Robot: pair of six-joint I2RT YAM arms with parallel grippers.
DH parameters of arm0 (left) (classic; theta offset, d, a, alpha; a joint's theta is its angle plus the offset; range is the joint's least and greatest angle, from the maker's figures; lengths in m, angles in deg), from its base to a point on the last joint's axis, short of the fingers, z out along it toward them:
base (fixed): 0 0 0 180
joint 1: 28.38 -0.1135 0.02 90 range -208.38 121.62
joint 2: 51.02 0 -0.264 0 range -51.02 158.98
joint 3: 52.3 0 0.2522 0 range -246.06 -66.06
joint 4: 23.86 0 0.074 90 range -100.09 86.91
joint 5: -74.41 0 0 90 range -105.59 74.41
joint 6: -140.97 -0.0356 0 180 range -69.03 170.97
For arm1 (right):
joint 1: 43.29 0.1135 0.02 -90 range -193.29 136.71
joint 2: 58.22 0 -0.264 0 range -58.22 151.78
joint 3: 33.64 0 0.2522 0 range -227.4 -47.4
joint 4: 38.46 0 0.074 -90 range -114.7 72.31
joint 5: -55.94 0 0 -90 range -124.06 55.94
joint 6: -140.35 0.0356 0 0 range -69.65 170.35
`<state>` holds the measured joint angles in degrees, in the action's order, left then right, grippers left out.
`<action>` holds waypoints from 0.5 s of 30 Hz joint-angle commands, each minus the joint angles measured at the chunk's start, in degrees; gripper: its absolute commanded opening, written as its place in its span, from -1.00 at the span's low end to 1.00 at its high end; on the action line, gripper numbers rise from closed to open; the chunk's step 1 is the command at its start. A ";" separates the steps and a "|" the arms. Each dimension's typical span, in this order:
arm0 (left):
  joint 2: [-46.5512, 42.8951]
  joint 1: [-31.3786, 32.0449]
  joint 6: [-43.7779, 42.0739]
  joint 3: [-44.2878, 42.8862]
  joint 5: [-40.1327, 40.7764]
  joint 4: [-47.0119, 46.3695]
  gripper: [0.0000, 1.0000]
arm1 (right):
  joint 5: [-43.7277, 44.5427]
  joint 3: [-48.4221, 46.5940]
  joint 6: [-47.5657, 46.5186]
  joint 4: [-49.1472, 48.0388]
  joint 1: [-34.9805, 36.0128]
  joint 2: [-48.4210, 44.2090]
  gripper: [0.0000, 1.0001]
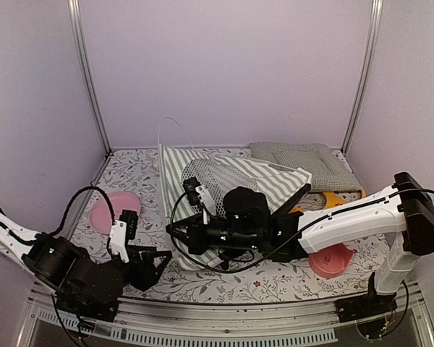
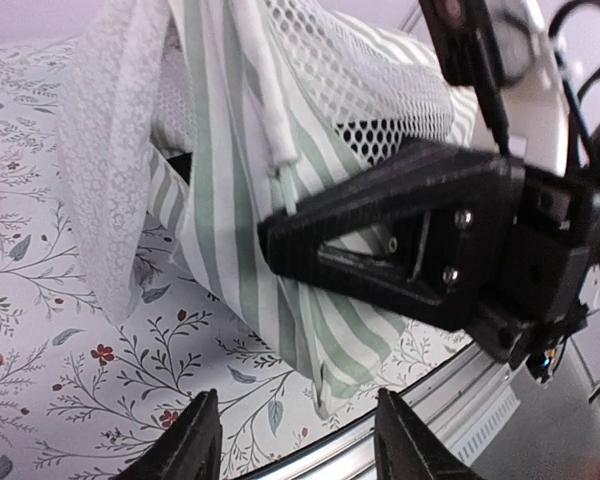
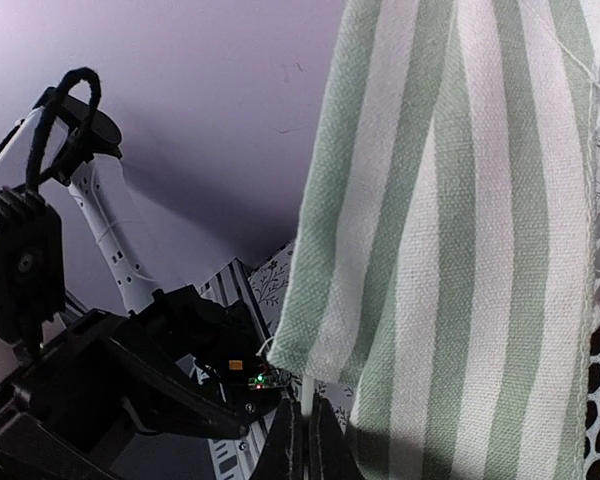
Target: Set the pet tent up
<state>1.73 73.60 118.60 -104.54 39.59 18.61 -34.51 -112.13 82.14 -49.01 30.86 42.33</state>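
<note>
Nearest me the left claw hangs apart and empty just short of the pet tent, whose near edge the right claw pinches shut beside it, while beyond both claws the tent lies slumped rather than standing, so I'd say most is left.

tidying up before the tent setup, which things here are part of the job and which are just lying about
job: pet tent, right pincer shut on it
lying about: gingham cushion, left pink bowl, right pink bowl
</note>
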 commanded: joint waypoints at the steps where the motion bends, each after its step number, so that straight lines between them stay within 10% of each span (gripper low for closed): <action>1: -2.40 -1.05 5.47 -6.85 4.14 12.85 0.16 | 1.67 -0.39 -3.71 2.02 0.12 -1.79 -1.00; 6: -3.02 -8.95 5.73 -15.51 1.80 20.90 0.36 | 0.78 -1.06 -4.67 2.89 0.12 -1.26 -1.00; 15: 2.35 -37.76 -18.93 -28.44 -20.38 13.99 0.39 | 0.18 -1.94 -5.39 4.37 0.12 -1.00 -1.00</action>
<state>1.12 43.65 111.70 -129.04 31.13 34.53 -34.59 -112.41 78.57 -46.08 30.86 42.33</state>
